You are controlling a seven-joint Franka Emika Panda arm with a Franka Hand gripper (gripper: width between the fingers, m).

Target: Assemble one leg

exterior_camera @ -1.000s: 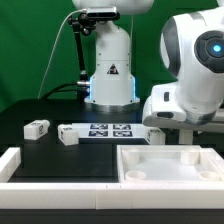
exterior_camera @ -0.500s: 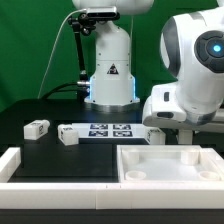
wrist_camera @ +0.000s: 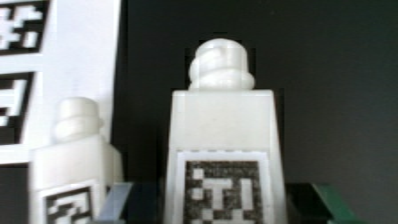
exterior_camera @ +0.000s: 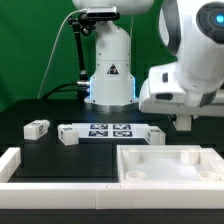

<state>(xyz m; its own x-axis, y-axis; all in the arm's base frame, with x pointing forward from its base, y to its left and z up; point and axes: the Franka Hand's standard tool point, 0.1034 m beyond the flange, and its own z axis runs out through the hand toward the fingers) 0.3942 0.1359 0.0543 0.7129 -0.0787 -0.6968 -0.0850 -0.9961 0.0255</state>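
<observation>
In the wrist view a white square leg (wrist_camera: 222,130) with a threaded tip and a black-and-white tag is held above the black table, between my gripper's (wrist_camera: 231,205) two fingers (wrist_camera: 121,200). The jaws have closed on it and grip it. A second leg (wrist_camera: 71,155) lies beside it. In the exterior view my gripper (exterior_camera: 185,122) hangs at the right, above the table, near a white piece (exterior_camera: 153,135) at the marker board's right end. Two more legs (exterior_camera: 37,128) (exterior_camera: 68,134) lie at the left.
The marker board (exterior_camera: 110,130) lies mid-table and shows in the wrist view (wrist_camera: 54,60) beside the legs. A large white tray-like piece (exterior_camera: 170,172) sits at the front right. A long white bar (exterior_camera: 50,172) runs along the front left. The robot base (exterior_camera: 110,75) stands behind.
The arm's hand has risen in the exterior view, so the gripper's fingers now show below it. The legs at the left and the tray have not moved.
</observation>
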